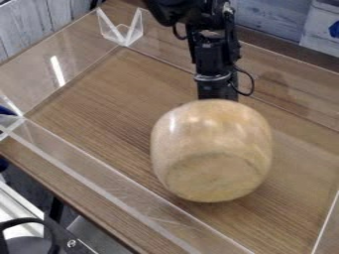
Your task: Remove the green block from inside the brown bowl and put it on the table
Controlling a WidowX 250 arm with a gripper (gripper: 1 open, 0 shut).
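The brown bowl (209, 151) is tipped up on its side at the centre right of the table (106, 109), with its round base facing the camera. Its inside is turned away from view. My gripper (216, 91) comes down from the black arm onto the bowl's far upper edge. Its fingertips are hidden behind the bowl, and it appears shut on the rim. The green block is hidden.
Clear acrylic walls (73, 159) edge the table on the left and front. A clear angled bracket (122, 28) stands at the back corner. Bare wood lies to the left of the bowl.
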